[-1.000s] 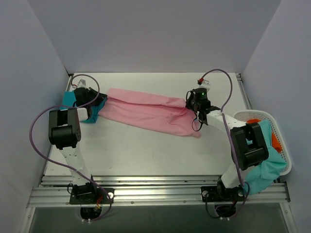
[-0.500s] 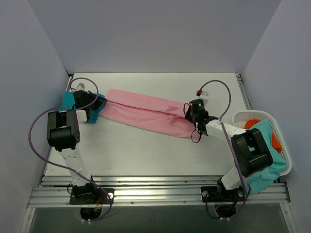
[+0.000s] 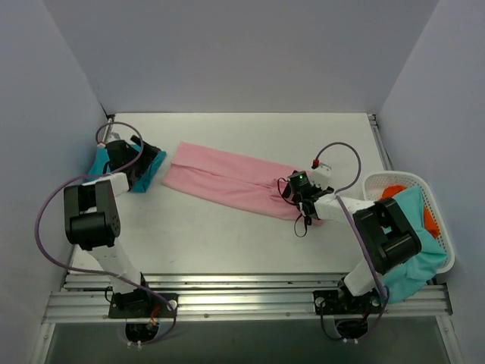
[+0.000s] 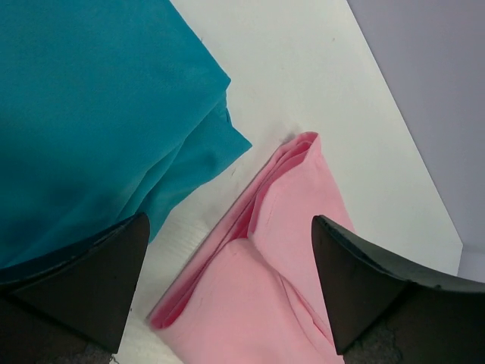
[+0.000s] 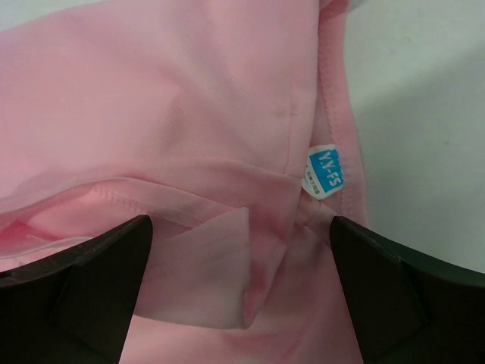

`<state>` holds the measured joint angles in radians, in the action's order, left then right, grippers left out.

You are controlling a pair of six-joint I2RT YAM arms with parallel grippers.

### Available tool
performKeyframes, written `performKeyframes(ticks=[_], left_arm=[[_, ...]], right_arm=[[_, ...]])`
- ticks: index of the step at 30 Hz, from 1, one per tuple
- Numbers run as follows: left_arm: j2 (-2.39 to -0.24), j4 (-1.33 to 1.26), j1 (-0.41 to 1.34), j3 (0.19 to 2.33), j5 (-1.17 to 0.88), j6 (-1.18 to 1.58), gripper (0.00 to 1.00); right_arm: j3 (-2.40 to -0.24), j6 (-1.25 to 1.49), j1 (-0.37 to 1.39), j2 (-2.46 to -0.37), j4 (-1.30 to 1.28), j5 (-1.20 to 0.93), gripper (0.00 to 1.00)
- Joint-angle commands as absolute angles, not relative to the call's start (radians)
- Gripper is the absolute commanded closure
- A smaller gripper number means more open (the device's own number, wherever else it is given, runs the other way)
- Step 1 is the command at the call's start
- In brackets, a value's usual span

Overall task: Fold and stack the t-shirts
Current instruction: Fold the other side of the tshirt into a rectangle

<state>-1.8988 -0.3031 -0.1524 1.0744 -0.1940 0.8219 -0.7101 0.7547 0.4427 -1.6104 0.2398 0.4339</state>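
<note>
I am logging a plain light pink t-shirt (image 3: pixel 227 178), its tag (image 5: pixel 326 171) showing blue with white lettering. Left of it: plain teal t-shirt (image 3: pixel 145 176). Right of it: white lattice basket (image 3: pixel 447 250) holding orange fabric (image 3: pixel 394 189) and turquoise fabric (image 3: pixel 413 258).

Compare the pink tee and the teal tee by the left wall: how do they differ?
Colour: the pink tee is light pink, the teal tee deep blue-green. Shape: pink is a long narrow strip across the table's middle; teal is a compact folded bundle at the far left. Shared: both are soft cloth, folded, resting on the table.
</note>
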Motion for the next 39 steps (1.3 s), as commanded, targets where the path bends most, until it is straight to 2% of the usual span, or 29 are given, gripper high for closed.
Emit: performKeyframes(ticks=[1,14,20,26,29,30,32,34,39], left_arm=[[-1.761,-0.298,-0.161,1.026,-0.115,0.804,0.03],[-1.491,-0.253,-0.112,0.956,-0.097,0.738,0.03],[-1.509,-0.276,-0.104,0.937,-0.118,0.747,0.03],[-1.513,-0.294,-0.097,0.93,-0.123,0.75,0.04],[-1.517,-0.305,-0.083,0.927,-0.126,0.75,0.04],[-1.52,-0.305,-0.08,0.928,-0.124,0.752,0.04],[-1.52,-0.311,-0.072,0.928,-0.124,0.747,0.05],[-1.517,-0.311,-0.069,0.928,-0.121,0.742,0.05],[-1.514,-0.31,-0.069,0.93,-0.114,0.735,0.05]], right_arm=[[-0.732,0.819,0.478,-1.54,0.086,0.566,0.0],[-0.787,1.006,0.813,-1.293,-0.15,0.7,0.0],[-0.704,1.115,0.877,-1.284,-0.127,0.683,0.0],[-0.532,1.175,0.842,-1.224,-0.017,0.683,0.03],[-0.511,1.108,0.756,-1.229,0.083,0.641,0.12],[-0.514,1.091,0.733,-1.25,0.113,0.634,0.25],[-0.535,1.048,0.686,-1.297,0.141,0.615,0.36],[-0.558,1.028,0.666,-1.337,0.166,0.598,0.42],[-0.636,0.993,0.661,-1.469,0.21,0.565,0.49]])
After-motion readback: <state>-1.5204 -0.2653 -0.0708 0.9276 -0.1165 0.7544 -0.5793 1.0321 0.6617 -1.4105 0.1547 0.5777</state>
